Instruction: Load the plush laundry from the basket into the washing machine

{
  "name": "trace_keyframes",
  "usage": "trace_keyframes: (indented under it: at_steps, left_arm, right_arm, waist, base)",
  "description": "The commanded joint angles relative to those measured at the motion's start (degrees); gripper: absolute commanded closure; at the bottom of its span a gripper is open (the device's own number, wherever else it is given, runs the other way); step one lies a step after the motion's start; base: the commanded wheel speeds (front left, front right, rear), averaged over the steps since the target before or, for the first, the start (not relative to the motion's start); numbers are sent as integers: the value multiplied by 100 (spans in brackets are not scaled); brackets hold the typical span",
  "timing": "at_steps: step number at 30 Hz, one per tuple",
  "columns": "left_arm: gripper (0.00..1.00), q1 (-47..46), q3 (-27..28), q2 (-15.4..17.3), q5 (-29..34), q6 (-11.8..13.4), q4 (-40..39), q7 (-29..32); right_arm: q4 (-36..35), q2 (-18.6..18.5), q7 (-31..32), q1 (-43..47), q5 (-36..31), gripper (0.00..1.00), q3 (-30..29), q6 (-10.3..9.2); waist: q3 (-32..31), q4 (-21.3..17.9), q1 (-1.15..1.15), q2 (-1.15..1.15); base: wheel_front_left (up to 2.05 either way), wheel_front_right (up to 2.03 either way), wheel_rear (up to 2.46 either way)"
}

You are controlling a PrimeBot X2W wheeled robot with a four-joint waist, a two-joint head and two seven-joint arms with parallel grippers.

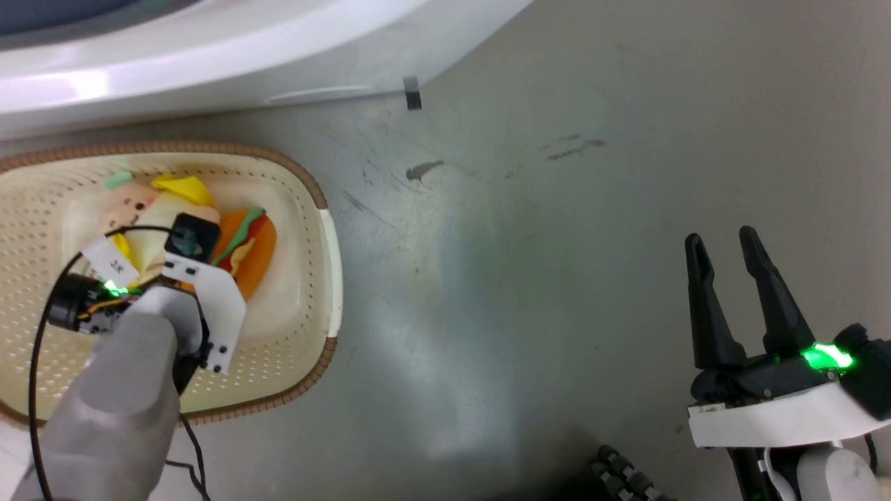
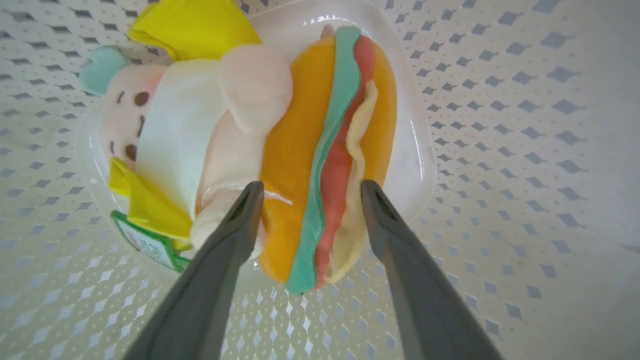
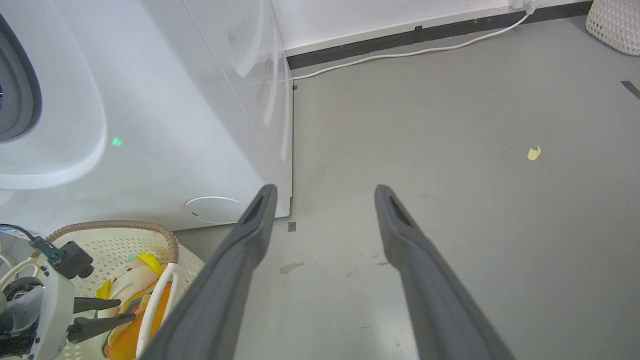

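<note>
The toy (image 2: 295, 150) is being shown as soft, fuzzy cloth, with a paper tag (image 2: 147, 245). The basket (image 2: 500, 125) is being seen as smooth perforated plastic, its rim (image 1: 209, 147) woven-looking. The washer (image 3: 175, 125) is being seen as glossy white, and the floor (image 3: 450, 150) as smooth, faintly shiny grey, scuffed in places.

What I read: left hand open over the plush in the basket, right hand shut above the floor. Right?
One error: the right hand is open, not shut; the right wrist view shows its fingers spread above the floor. The left hand is open over the plush in the basket.
</note>
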Motion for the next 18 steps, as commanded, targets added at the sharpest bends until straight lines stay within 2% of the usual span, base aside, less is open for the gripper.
trace_keyframes:
  at_steps: [1,5,6,7,13,18]
  left_arm:
    - [0,-251,-104,74,-71,-27,232,3]
    - [0,-464,-227,148,-127,-57,489,-22]
    - [40,-495,-256,155,-157,-69,558,-17]
    - [100,-526,-268,163,-205,-80,620,-32]
    - [100,-633,-325,322,-393,-100,937,-241]
    - [100,-604,-217,473,-716,-58,1260,-646]
  right_arm:
    - [-62,17,-81,-100,133,0,19,-4]
    - [-88,18,-129,-139,217,0,62,-5]
    - [-94,18,-141,-162,234,0,60,-5]
    - [-107,18,-152,-186,255,0,47,-5]
    - [-117,19,-212,-299,328,0,32,-5]
    - [-82,20,-272,-535,411,0,124,-5]
  waist:
    - [190,-68,0,0]
    - [382,-138,0,0]
    - [422,-158,0,0]
    - [456,-179,0,0]
    - [559,-324,0,0]
    - [499,-542,0,0]
  base:
    - [0,0,0]
    - [0,0,0]
    - [0,0,0]
    - [0,0,0]
    - [0,0,0]
    - [0,0,0]
